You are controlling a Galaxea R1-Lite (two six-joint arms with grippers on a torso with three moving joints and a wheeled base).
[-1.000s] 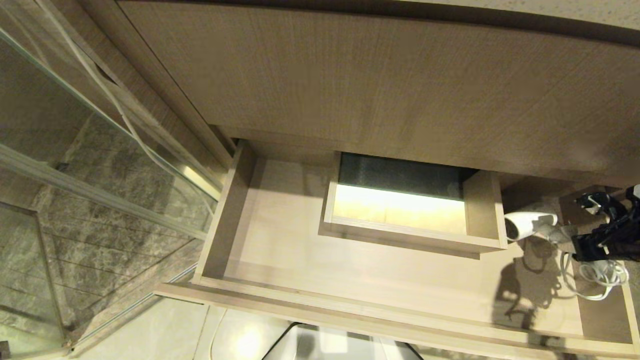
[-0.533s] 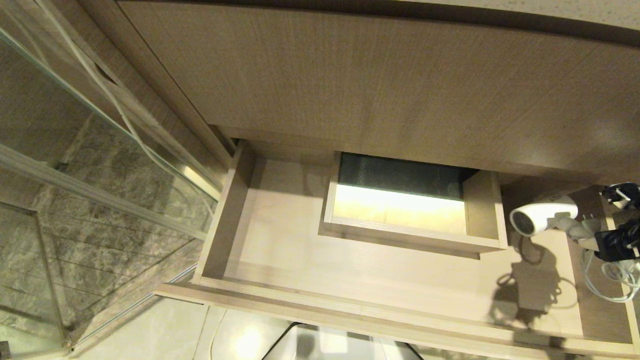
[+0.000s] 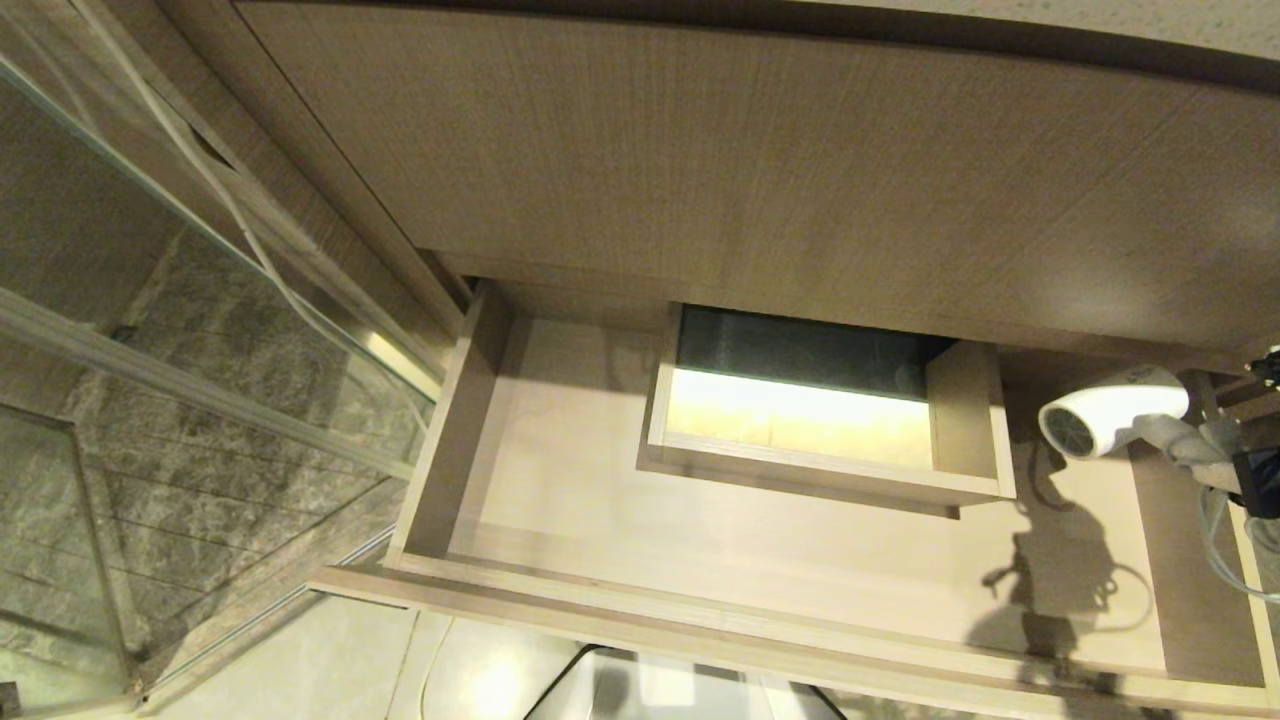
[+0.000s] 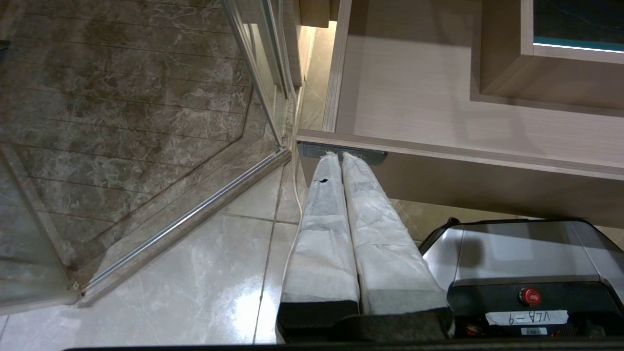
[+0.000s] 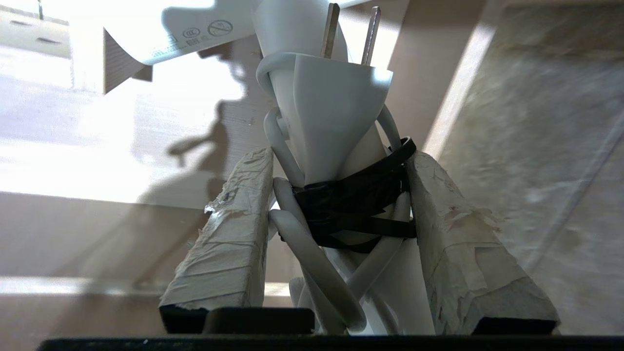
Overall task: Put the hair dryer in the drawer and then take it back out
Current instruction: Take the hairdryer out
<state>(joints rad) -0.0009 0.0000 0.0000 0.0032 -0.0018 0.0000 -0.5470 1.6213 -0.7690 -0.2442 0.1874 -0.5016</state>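
The white hair dryer [image 3: 1110, 418] hangs above the right end of the open wood-grain drawer [image 3: 700, 612], grey mesh grille facing left. Its shadow falls on the drawer floor. My right gripper [image 3: 1215, 452] is at the head view's right edge. In the right wrist view my right gripper [image 5: 339, 158] is shut on the dryer's handle and its black-strapped cord bundle [image 5: 356, 204], with the plug [image 5: 331, 97] sticking out past the fingertips. My left gripper [image 4: 341, 155] is shut and empty, parked low by the drawer's front [image 4: 463, 156], near the black plate [image 4: 373, 157].
A box-shaped cut-out [image 3: 975, 420] rises inside the drawer next to the dryer. A tall wood-grain panel [image 3: 700, 150] stands above the drawer. A glass partition [image 3: 150, 300] closes off the left. My base [image 4: 526, 273] sits on the tiled floor [image 4: 170, 273] below the drawer.
The hair dryer has risen and moved right, away from the cut-out. The right gripper has slid mostly past the head view's right edge, and the cord loops went with it.
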